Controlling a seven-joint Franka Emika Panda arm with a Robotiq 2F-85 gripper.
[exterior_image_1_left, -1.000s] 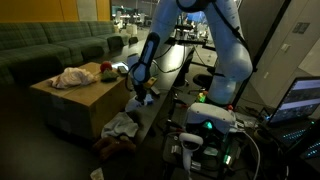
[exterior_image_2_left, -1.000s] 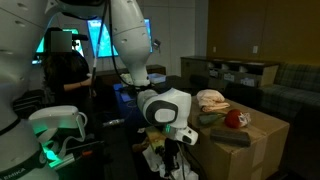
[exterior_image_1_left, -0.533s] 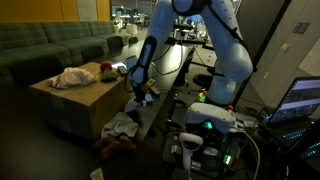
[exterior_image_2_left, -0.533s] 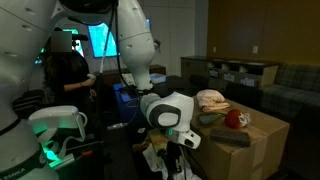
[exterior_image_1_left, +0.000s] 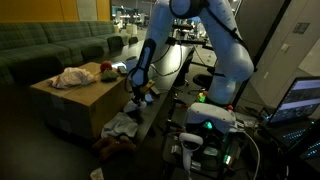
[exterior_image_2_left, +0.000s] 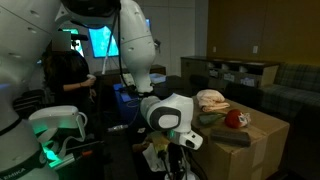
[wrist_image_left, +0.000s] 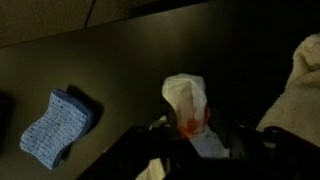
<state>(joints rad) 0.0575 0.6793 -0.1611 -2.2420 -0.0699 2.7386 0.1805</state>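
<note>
In the wrist view, a blue ribbed cloth (wrist_image_left: 55, 125) is lying flat at the far left of the dark surface (wrist_image_left: 120, 60), well apart from everything else. Moving right, a small white cloth piece with an orange-red mark (wrist_image_left: 185, 97) is sitting near the middle. You are holding the gripper (wrist_image_left: 195, 142) right over its near end. The two dark fingers (wrist_image_left: 150, 145) are standing apart, one on each side of the white piece. The picture is too blurred to tell whether either finger is touching it. Further right, a larger cream fabric (wrist_image_left: 298, 85) is spilling in from the edge, close to the white piece but not touching it.

In an exterior view, a green sofa (exterior_image_1_left: 50, 45) is running along the left. A cardboard box (exterior_image_1_left: 85, 102) is standing in front of it, with a crumpled pale cloth heap (exterior_image_1_left: 70, 77) and a red thing (exterior_image_1_left: 106, 69) on top. Just right of the box, you are keeping the gripper (exterior_image_1_left: 140, 93) low beside its edge. A cloth pile (exterior_image_1_left: 120, 125) is lying on the table below it.

In an exterior view from the opposite direction, a white wrist joint (exterior_image_2_left: 165, 113) is blocking the gripper, and the box (exterior_image_2_left: 250, 138) is standing to its right.
</note>
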